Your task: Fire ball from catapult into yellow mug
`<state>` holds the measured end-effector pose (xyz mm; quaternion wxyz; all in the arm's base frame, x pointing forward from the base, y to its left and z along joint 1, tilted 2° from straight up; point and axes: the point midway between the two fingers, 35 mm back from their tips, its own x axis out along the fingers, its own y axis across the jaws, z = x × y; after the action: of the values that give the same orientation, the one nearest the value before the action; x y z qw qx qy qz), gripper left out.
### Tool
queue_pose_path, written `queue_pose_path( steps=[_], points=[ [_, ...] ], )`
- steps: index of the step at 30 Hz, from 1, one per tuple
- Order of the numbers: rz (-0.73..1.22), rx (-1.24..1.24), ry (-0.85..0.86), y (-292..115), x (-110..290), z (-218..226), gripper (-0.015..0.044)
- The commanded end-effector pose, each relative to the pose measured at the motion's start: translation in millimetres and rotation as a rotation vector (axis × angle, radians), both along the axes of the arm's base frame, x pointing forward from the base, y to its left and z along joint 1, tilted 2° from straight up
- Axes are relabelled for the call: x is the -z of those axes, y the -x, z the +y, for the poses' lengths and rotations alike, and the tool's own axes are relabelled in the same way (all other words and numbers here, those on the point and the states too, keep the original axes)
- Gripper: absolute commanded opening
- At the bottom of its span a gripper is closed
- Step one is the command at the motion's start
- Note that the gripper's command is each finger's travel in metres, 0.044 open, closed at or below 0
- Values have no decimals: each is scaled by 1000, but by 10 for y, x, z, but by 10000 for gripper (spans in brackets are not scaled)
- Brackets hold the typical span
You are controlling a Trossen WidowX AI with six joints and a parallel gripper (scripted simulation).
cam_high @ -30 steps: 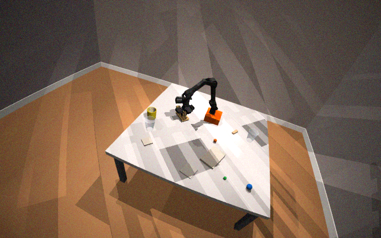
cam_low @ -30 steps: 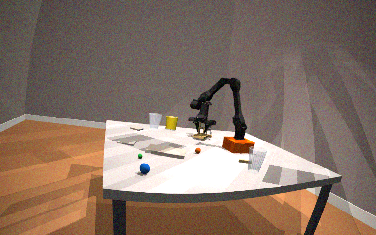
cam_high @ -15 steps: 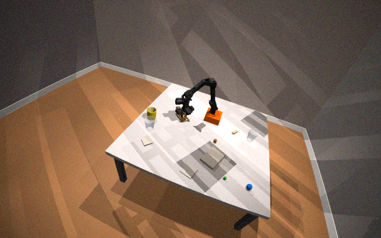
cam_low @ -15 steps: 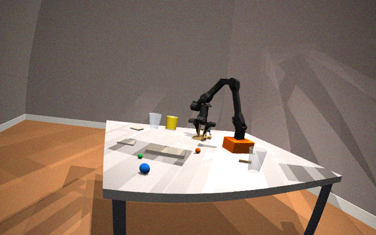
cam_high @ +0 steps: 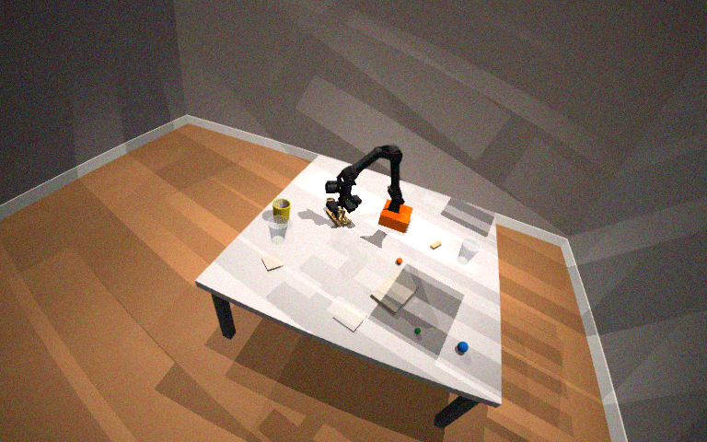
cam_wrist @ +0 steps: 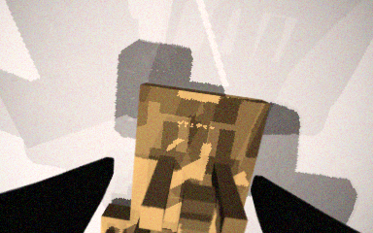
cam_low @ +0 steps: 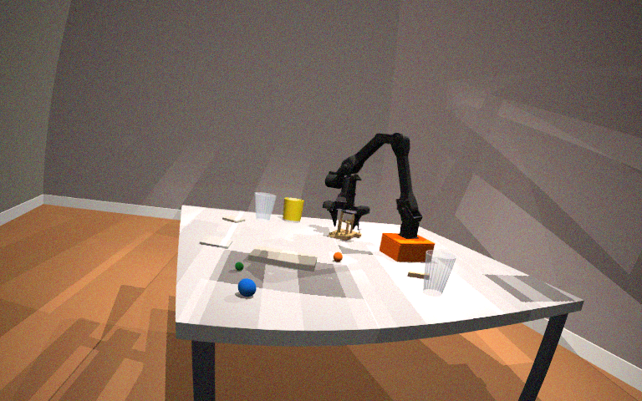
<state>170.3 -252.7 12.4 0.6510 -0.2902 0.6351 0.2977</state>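
Note:
A tan wooden catapult [cam_high: 341, 219] [cam_low: 345, 235] [cam_wrist: 155, 112] stands on the white table. My gripper [cam_high: 341, 208] [cam_low: 346, 226] [cam_wrist: 184, 174] is open, pointing down over it, with one finger on each side of its frame; the wrist view shows gaps beside both fingers. The yellow mug [cam_high: 281, 211] [cam_low: 293, 210] stands upright near the table's far edge. An orange ball [cam_high: 399, 261] [cam_low: 337, 256], a small green ball [cam_high: 417, 331] [cam_low: 239, 266] and a larger blue ball [cam_high: 462, 346] [cam_low: 247, 287] lie on the table. The catapult's cup is hidden.
A clear cup [cam_high: 277, 231] [cam_low: 264, 205] stands beside the mug. Another clear cup [cam_high: 468, 250] [cam_low: 437, 274] and a small block [cam_high: 435, 245] [cam_low: 416, 274] are beside my orange base [cam_high: 394, 218] [cam_low: 407, 251]. A thick slab [cam_high: 394, 293] [cam_low: 282, 259] and thin tiles lie on the table.

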Motion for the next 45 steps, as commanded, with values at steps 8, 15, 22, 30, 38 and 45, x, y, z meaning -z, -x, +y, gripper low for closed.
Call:
queue_pose_path(
  steps=[8,15,22,30,38,45],
  points=[
    [-17,3,27,-14,-759,-56,440],
    [-22,1,30,0,-855,-12,440],
    [-22,1,29,-17,-411,-16,440],
    [-22,1,29,-24,-324,-22,440],
    [-22,1,29,-32,-193,-28,440],
    [-22,1,29,-35,-79,-28,440]
  ],
)
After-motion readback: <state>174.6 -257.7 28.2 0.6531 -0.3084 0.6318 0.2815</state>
